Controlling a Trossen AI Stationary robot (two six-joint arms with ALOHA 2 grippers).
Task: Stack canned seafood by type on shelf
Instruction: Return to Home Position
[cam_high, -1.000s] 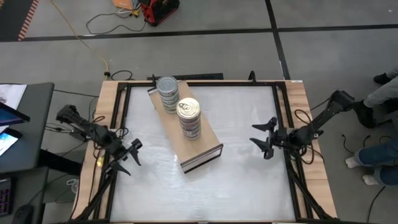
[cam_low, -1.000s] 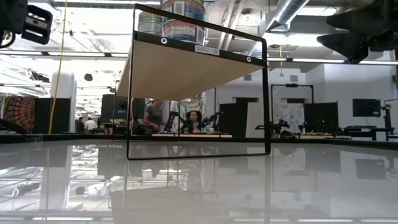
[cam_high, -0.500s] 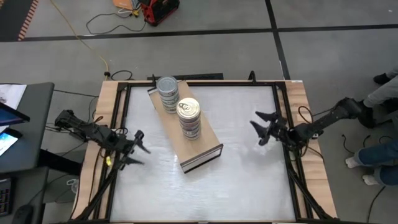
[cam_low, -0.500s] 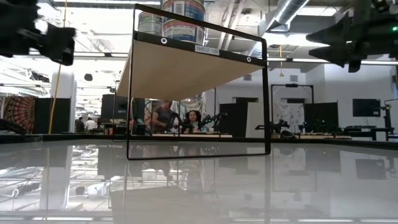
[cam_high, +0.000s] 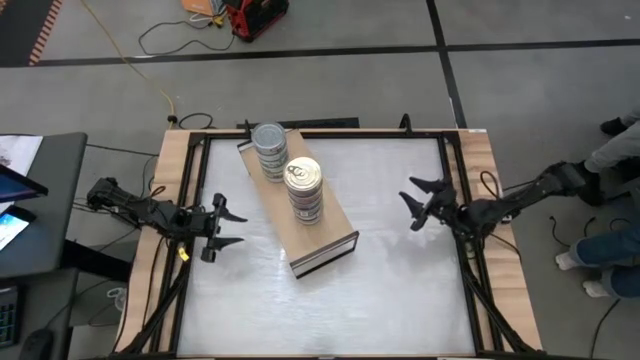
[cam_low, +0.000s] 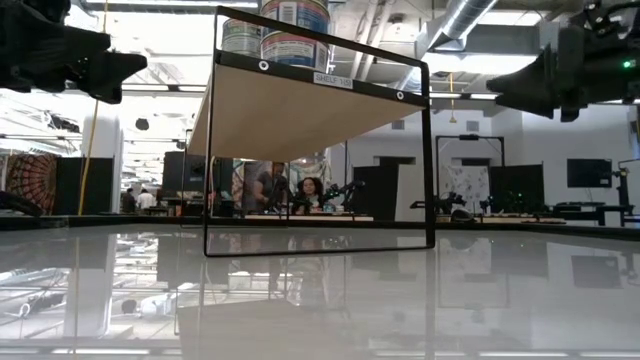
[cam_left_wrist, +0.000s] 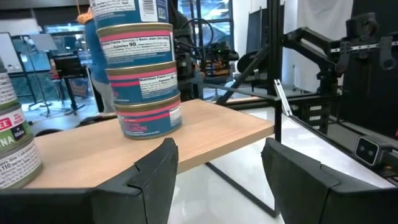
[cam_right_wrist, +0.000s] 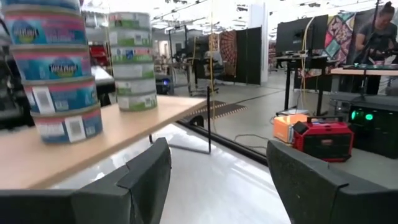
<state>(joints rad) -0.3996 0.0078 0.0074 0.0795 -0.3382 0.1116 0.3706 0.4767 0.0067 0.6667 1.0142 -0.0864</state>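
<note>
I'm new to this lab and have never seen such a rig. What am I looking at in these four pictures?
It is a two-armed robot at a white table; each arm ends in a two-finger claw. One picture looks straight down, one looks level across the tabletop, and two come from cameras on the wrists. On the table stands a wooden shelf carrying two stacks of tins: a silver-topped stack and a gold-topped stack. The left claw and right claw hang open on either side of the shelf, holding nothing.
</note>
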